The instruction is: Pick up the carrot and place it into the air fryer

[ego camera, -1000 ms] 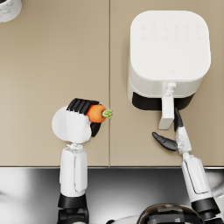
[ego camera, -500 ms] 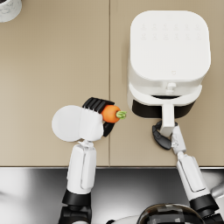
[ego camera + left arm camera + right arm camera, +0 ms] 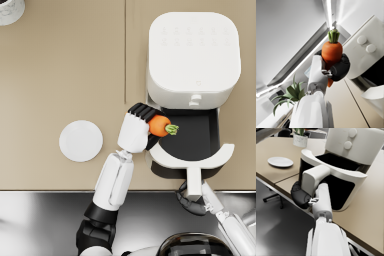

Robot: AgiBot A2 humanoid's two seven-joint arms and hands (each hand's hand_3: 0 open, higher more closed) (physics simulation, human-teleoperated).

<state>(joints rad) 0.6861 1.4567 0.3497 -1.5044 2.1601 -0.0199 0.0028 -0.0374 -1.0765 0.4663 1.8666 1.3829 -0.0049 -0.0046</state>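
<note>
even, bright rendered light; soft shadows

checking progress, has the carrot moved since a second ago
Yes. The carrot, held in the left hand, has moved right from beside the white plate to the edge of the air fryer's open drawer.

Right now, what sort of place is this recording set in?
Probably a rendered office or showroom kitchen bench: a beige table with an air fryer, a white plate, a potted plant, and office chairs behind.
</note>
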